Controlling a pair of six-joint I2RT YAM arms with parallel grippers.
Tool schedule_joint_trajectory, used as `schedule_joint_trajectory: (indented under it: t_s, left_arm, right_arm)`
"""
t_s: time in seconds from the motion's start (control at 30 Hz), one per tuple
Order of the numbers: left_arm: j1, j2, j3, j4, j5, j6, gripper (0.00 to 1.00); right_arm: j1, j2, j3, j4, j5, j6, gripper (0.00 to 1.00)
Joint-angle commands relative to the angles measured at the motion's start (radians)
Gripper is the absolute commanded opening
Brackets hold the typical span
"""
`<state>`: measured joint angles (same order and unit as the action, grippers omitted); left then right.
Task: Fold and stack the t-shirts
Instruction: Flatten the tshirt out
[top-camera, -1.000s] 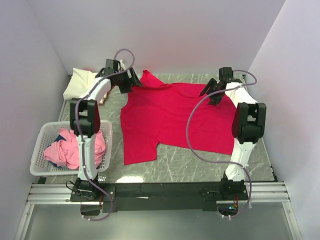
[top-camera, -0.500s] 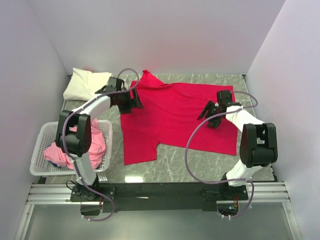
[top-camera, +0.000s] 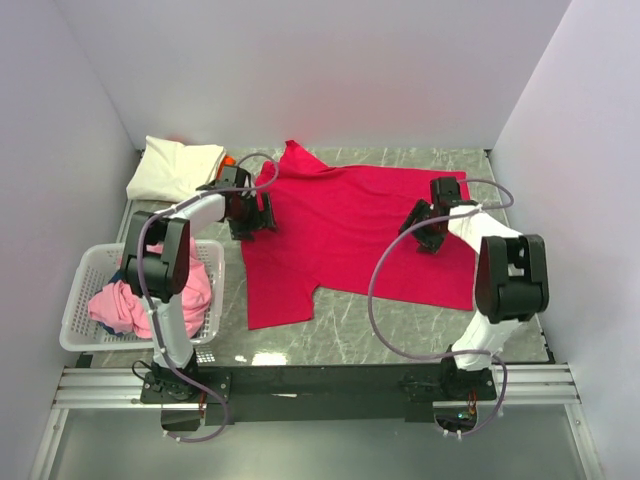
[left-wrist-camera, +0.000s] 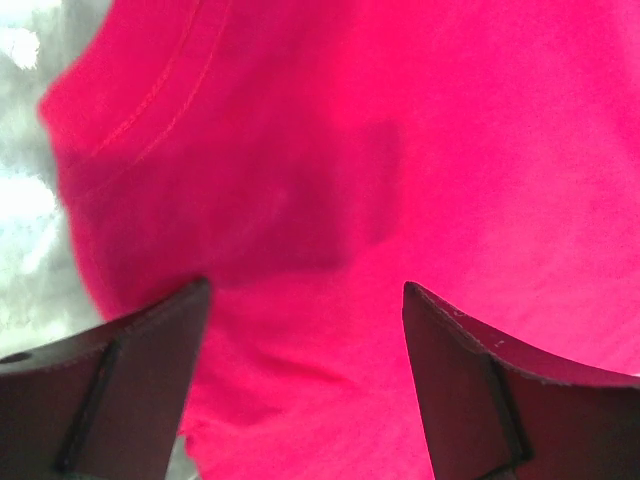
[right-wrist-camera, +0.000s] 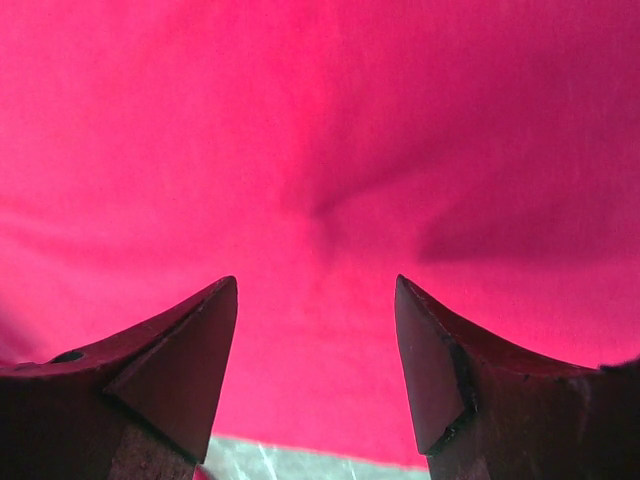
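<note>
- The crimson t-shirt (top-camera: 340, 230) lies spread flat at the centre of the bench (top-camera: 390, 322). Its sleeves point to 11 and 7 o'clock and its hem end lies toward 3 o'clock. No fold is visible in it.
- The left hand (top-camera: 252, 212) sits over the shirt's 9 o'clock edge, between the two sleeves. Its fingers stand wide apart and hold nothing. The wrist view shows a stitched seam on the cloth (left-wrist-camera: 330, 150) just ahead of the left hand (left-wrist-camera: 305, 300).
- The right hand (top-camera: 425, 228) sits over the shirt toward 3 o'clock, fingers likewise wide and empty. Its wrist view shows a shallow crease in the cloth (right-wrist-camera: 320, 200) ahead of the right hand (right-wrist-camera: 315, 290).
- Contact between fingertips and cloth cannot be confirmed in any view.
- A cream t-shirt (top-camera: 172, 168) lies folded at 10 o'clock. An orange t-shirt (top-camera: 228, 160) shows only as a small patch beside it.
- Pink t-shirts (top-camera: 135, 300) lie bunched in the basket (top-camera: 72, 312) at 8 o'clock.
- Assessment: one shirt appears folded. The crimson one is laid out for its first fold, and the pink ones are not yet handled. Most of the task remains.
</note>
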<state>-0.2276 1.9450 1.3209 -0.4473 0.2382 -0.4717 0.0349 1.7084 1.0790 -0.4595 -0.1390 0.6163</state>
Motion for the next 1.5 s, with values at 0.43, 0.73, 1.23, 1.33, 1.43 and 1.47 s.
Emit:
schedule_joint_trajectory:
  t_s: [0.43,0.73,1.23,1.33,1.43,1.47]
  left_arm:
    - [0.01,0.284,0.28,-0.022,-0.01,0.048,0.85]
    - [0.011,0.477,0.585,-0.045,0.022,0.028,0.85]
    - [0.008,0.41,0.79,0.018,0.098,-0.016,0.86]
    - [0.008,0.278,0.72,0.004,0.033,-0.016,0.88]
    - [0.008,0.151,0.616,-0.056,-0.059,-0.019,0.89]
    - [0.008,0.122,0.582,-0.07,-0.082,-0.018,0.89]
  right_arm:
    - [-0.013,0.315,0.372,-0.154,0.082,-0.009,0.71]
    - [-0.027,0.519,0.689,-0.313,0.111,0.011,0.7]
    - [-0.073,0.519,0.812,-0.266,-0.05,0.01,0.7]
    - [-0.073,0.479,0.799,-0.26,-0.073,0.014,0.7]
    - [-0.072,0.418,0.745,-0.231,-0.08,0.019,0.7]
    - [-0.072,0.399,0.711,-0.223,-0.083,0.022,0.7]
